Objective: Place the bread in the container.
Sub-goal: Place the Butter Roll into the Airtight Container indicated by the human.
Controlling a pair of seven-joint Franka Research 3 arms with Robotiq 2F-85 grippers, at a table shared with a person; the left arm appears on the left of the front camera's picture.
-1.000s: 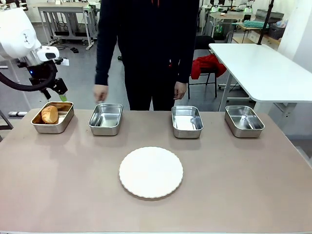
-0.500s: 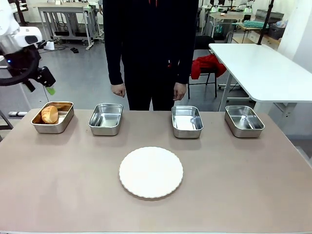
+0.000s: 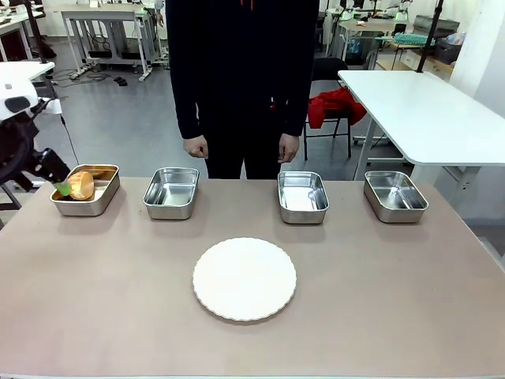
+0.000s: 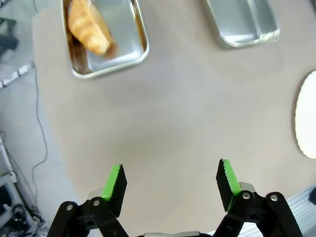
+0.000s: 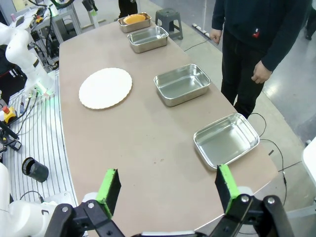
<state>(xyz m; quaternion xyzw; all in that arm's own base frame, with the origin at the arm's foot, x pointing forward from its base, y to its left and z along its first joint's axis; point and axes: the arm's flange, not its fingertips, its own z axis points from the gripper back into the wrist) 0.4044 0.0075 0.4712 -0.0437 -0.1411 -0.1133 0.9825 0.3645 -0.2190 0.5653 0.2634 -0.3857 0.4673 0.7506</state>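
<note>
The bread (image 3: 80, 185), a golden-brown croissant, lies in the leftmost container (image 3: 101, 197), a shiny steel pan at the table's far left. My left gripper (image 3: 59, 188) hangs over the table beside that pan, open and empty. In the left wrist view the bread (image 4: 89, 27) rests in the container (image 4: 140, 49) at the top, well away from my open left gripper (image 4: 171, 178). The right wrist view looks down the table from high up, with my right gripper (image 5: 167, 188) open and empty, and the bread (image 5: 136, 19) in the farthest pan.
Three empty steel pans (image 3: 170, 192) (image 3: 302, 196) (image 3: 395, 195) line the far side. A round white plate (image 3: 245, 278) lies in the middle. A person (image 3: 245, 79) stands at the far edge with both hands (image 3: 196, 146) hanging down.
My left arm has swung up and away from above the pan with the bread. The person's hand has drawn back from the second pan to hang at the side.
</note>
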